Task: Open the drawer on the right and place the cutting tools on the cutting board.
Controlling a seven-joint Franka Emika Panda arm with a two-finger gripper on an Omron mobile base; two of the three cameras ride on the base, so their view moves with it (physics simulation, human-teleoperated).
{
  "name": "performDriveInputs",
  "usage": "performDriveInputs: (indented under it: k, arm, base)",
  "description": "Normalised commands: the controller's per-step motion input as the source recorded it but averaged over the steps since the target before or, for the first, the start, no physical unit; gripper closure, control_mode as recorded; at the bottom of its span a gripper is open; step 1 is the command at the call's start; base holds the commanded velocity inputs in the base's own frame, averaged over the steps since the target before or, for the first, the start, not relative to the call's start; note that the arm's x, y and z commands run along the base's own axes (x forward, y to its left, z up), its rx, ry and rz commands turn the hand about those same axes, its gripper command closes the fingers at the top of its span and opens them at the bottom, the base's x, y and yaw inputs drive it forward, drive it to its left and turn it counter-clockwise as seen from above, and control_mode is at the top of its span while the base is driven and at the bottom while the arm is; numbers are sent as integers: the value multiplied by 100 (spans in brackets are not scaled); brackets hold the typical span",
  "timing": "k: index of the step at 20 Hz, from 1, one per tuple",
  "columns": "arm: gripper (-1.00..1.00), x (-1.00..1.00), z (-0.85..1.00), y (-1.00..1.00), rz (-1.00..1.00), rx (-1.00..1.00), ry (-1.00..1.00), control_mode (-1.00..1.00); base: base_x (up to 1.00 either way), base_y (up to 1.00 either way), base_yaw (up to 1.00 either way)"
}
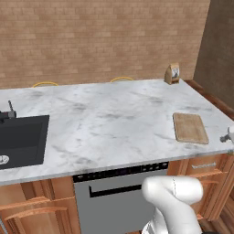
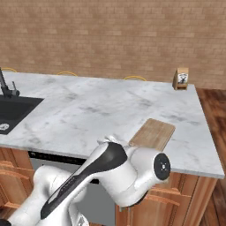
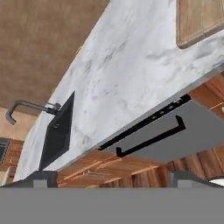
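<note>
On marble tabletop [image 1: 114, 119], right side: cutting board [image 1: 190, 127], flat, nr front edge. Drawer [image 1: 204, 165] below it, shut. Claw [image 3: 112, 181] released, jaws wide, facing dishwasher [image 3: 175, 135].

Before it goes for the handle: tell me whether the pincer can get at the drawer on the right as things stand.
Probably yes. The drawer is shut under the counter edge below the cutting board, and nothing stands in front of its silver handle. The open pincer now faces the dishwasher, so it must swing over first.
</note>
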Motion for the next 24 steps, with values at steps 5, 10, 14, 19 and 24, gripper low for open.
performDriveInputs:
  k: [5,10,14,19,24]
  arm:
    - [-100,0,-46,-18,0,28,-5,-100]
    - [-100,2,-52,-12,0,21,0,-100]
    - [-100,5,-52,-19,0,16,0,-100]
    - [-100,15,-51,-15,-6,7,0,-100]
    - [-100,29,-48,-4,-14,1,0,-100]
  base:
    - [0,0,0]
    - [0,0,0]
    - [0,0,0]
    - [0,0,0]
    - [0,0,0]
